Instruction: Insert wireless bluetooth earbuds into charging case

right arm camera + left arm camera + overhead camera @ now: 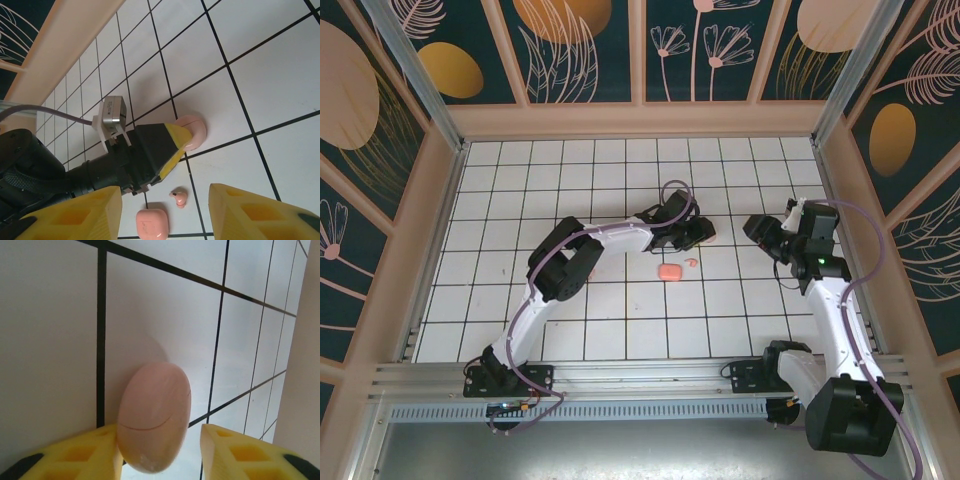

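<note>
One tiny pale-pink earbud [691, 262] [179, 197] lies on the white tiled floor. Beside it rests a larger pink rounded-rectangular piece [669, 271] [152, 223]. A flat round pink disc [155, 420] [195, 131] with a curved seam sits between the fingers of my left gripper [700, 236] [160, 435]. It touches the left finger, and a gap separates it from the right finger, so that gripper is open. I cannot tell which pink piece is the charging case. My right gripper [761, 228] [165, 200] hovers open to the right, holding nothing.
The wooden side wall [840, 200] runs close behind the right arm. The back wall [640, 120] is several tiles beyond the disc. Bare tiles [620, 320] stretch between the pink pieces and the arm bases.
</note>
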Available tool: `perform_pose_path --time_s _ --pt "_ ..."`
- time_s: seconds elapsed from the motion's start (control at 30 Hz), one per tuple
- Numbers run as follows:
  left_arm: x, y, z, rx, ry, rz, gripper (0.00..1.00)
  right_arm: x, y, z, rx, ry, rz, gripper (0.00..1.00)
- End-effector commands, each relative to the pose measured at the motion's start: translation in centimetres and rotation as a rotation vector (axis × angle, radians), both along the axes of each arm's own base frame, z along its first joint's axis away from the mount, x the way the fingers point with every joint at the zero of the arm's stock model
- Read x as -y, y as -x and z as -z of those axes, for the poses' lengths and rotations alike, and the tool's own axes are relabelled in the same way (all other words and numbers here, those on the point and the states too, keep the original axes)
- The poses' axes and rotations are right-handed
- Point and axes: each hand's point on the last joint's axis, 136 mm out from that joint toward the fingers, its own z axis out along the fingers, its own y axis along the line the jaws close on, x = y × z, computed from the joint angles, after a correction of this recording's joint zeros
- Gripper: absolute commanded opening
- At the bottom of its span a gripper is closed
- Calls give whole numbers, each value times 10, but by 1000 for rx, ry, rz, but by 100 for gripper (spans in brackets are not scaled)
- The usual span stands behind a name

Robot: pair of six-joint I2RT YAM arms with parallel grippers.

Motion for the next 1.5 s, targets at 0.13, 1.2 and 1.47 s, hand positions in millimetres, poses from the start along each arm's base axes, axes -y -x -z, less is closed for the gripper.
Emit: perform_pose_path --time_s 0.13,1.2,1.47 --pt "-26 1 -38 109 -92 -25 57 0 3 -15 22 43 -28 51" --pt "-245 83 -44 165 -164 -163 64 -136 54 82 -585 431 -360 60" --pt "-253 88 -43 178 -149 -134 64 -168 49 110 -662 491 -406 67"
